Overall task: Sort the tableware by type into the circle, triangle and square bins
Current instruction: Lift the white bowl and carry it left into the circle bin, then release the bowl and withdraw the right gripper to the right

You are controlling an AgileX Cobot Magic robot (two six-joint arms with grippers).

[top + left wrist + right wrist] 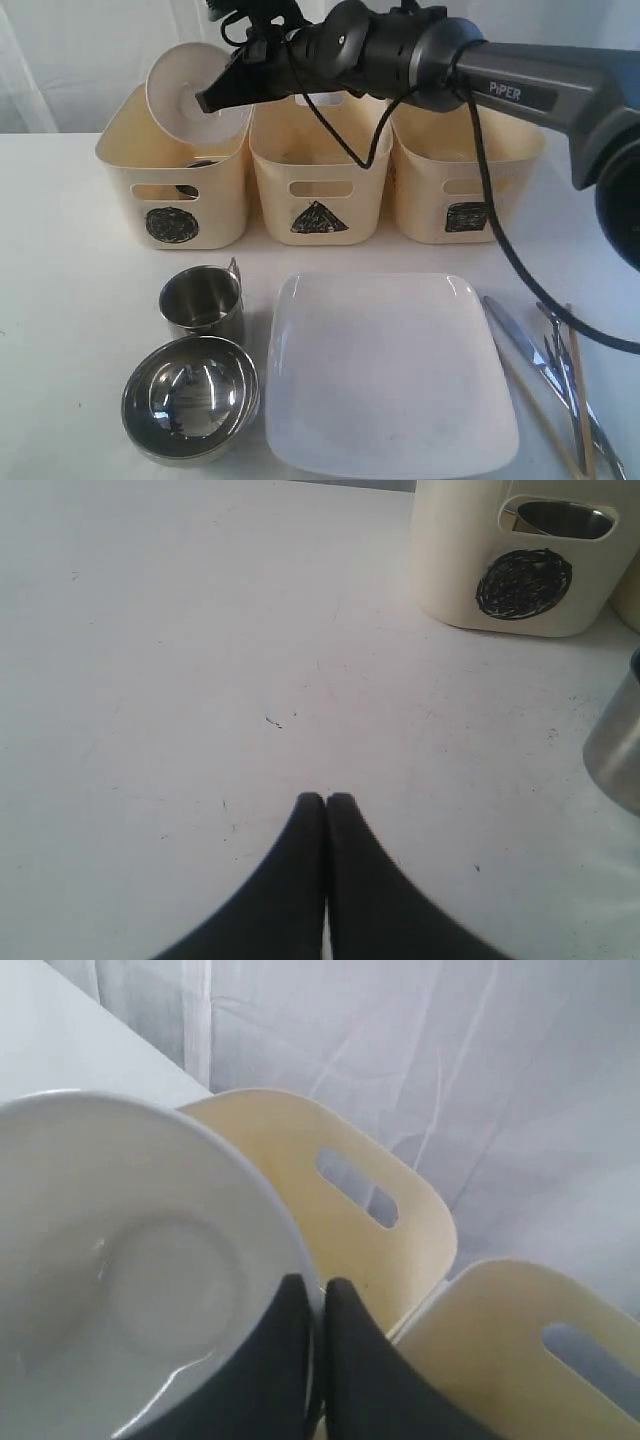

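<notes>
Pinching small white bowl [185,85] over circle bin [205,210] w/ R tool [310,1295]

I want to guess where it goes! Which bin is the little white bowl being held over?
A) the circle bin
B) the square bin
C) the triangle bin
A: the right fingers pinch the small white bowl by its rim, tilted above the bin marked with a circle.
</notes>
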